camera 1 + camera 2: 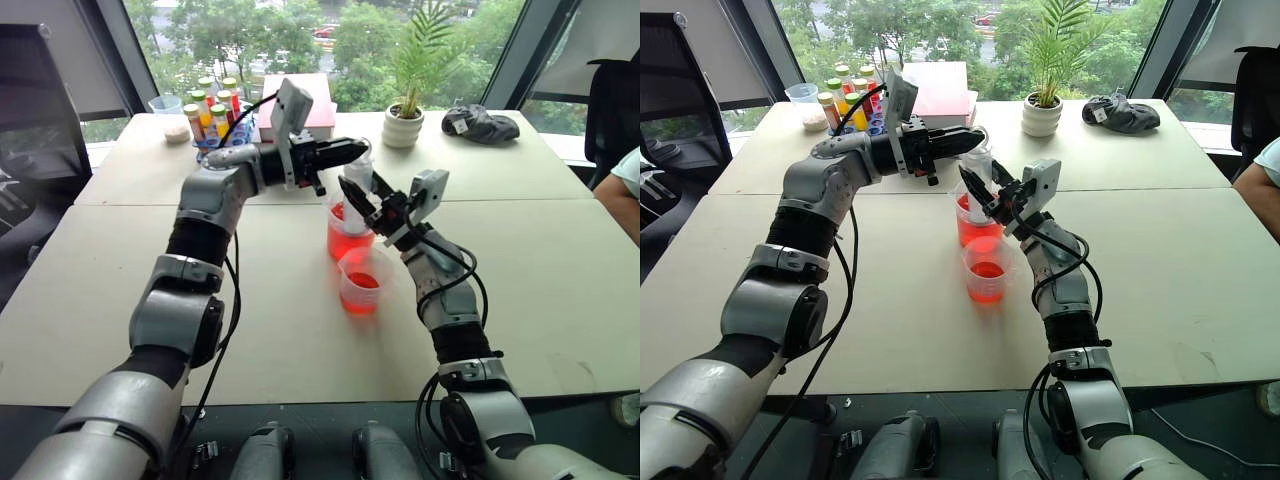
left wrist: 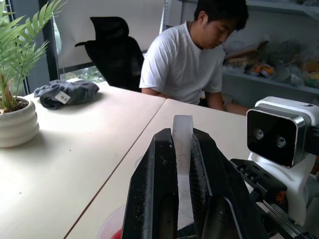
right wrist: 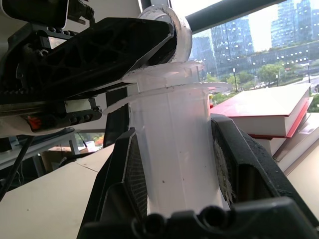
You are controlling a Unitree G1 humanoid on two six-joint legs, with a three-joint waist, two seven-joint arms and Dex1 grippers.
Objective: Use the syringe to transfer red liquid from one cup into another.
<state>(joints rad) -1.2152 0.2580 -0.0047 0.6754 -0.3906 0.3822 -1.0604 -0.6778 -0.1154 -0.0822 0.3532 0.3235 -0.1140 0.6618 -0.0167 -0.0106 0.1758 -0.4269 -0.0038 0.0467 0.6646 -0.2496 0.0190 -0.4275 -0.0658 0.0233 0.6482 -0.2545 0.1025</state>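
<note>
The right gripper [image 1: 352,197] is clamped on the syringe [image 3: 174,149] barrel, upright in the taller cup [image 1: 349,233]. The left gripper [image 1: 345,151] pinches its white plunger [image 2: 182,149] top. The shorter cup [image 1: 362,285] sits at 5 o'clock, touching.

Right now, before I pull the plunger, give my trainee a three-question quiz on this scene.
1. True or false: the right gripper is shut on the syringe barrel.
2. What does the left gripper grip? A) plunger top B) shorter cup C) a book
3. Which cup stands nearer the robot: the taller cup or the shorter cup?

Key: 1 true; 2 A; 3 the shorter cup.
</note>
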